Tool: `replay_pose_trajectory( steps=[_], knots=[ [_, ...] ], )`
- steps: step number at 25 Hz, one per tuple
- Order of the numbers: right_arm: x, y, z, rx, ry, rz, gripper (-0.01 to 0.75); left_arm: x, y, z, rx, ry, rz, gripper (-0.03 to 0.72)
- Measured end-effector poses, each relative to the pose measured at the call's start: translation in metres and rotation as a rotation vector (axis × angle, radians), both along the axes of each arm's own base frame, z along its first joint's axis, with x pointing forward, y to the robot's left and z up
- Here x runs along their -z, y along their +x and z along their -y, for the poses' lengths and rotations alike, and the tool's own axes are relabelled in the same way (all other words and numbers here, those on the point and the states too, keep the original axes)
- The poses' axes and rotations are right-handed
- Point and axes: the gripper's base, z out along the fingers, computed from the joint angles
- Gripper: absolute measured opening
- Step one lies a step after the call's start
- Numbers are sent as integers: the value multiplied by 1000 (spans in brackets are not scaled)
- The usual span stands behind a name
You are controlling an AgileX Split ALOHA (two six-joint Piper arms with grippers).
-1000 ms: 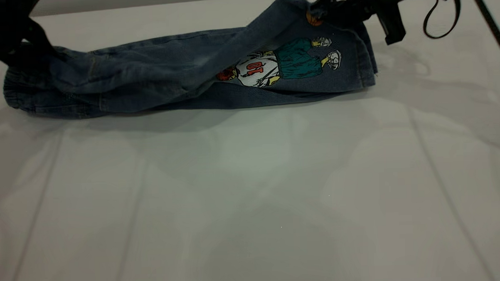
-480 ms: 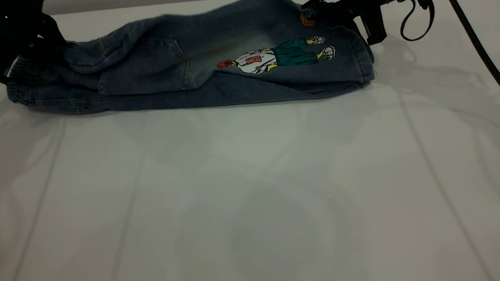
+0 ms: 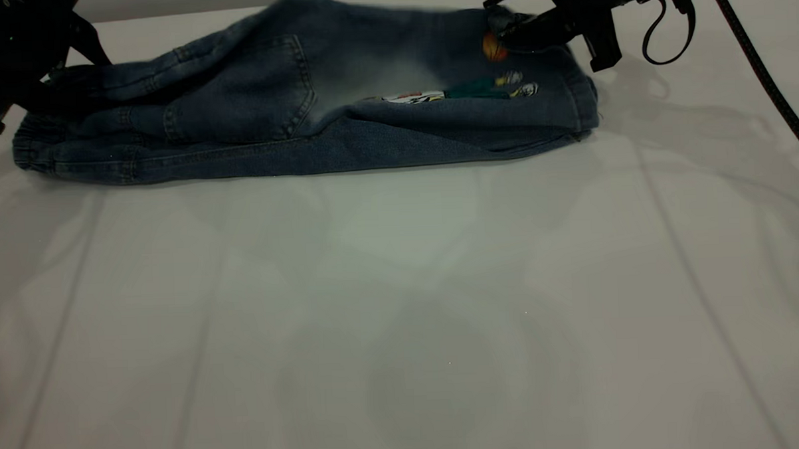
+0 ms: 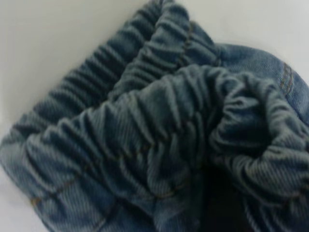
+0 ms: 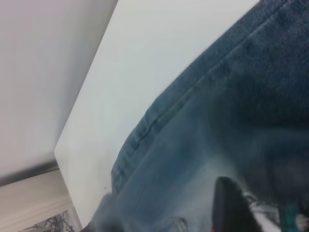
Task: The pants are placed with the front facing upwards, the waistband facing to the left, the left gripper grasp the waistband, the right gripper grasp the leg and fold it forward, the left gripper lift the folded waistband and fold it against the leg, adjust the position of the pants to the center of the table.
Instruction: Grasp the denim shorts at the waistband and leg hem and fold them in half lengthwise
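1. The pants are seen lying along the far edge of the table, stretched from the left side to the right side, folded lengthwise with one layer laid over the other.
2. A patch back pocket is turned upward on the top layer; a colourful print is seen nearer the right end, foreshortened.
3. The waistband is found at the left end, gathered and ruffled; in the left wrist view its elastic folds are bunched and doubled over themselves.
4. The left gripper is placed at the far-left corner, over the waistband. The upper layer is drawn up toward it, but its fingers are lost against dark cloth; whether it is closed on the band cannot be told.
5. The right gripper is held at the far right, its fingers opening at the leg's upper edge beside an orange spot of the print.
6. In the right wrist view a stitched hem is seen against the table's corner.
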Motion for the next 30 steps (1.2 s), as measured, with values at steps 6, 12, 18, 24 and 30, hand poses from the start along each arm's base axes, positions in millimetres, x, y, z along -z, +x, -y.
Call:
replay_pose_trajectory(
  steps=[6,12,18,24,30],
  knots=[
    [-3,-2,-4,-75,-2,58,417,-3,0,0,156,123,10,463],
    [-10,-6,-11,-176,60,117,484,-29,0,1,378,314,72,466],
    [-13,-8,-15,-213,101,130,488,-33,-1,5,364,252,76,468],
    [-21,-15,-22,-327,175,199,488,-31,-5,9,436,207,46,468],
    [-24,-23,-36,-421,195,233,488,-28,-13,-20,475,163,-4,469]
  ],
)
